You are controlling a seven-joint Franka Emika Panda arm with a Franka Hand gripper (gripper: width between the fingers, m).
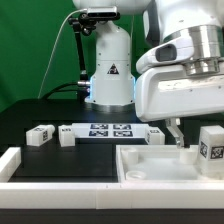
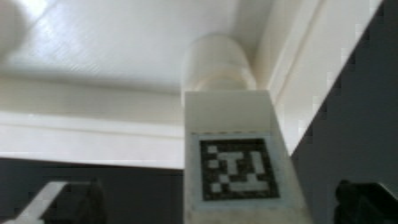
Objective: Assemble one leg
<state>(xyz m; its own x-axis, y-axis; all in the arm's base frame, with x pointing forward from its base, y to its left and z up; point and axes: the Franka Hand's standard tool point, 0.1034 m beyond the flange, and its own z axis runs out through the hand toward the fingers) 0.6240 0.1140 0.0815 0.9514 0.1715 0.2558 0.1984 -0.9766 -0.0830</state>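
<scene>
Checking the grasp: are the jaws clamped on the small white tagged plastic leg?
No: in the wrist view dark gaps separate the small white tagged plastic leg from both jaws.

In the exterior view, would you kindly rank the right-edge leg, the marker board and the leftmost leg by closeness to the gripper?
1. right-edge leg, exterior view's right.
2. marker board, mid-table.
3. leftmost leg, exterior view's far left.

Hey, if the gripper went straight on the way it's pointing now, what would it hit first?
Most likely the leg: in the wrist view it sits between the open fingers of the gripper, reaching toward the white tray-like part beyond. Depth is unclear, so contact may not be close.
</scene>
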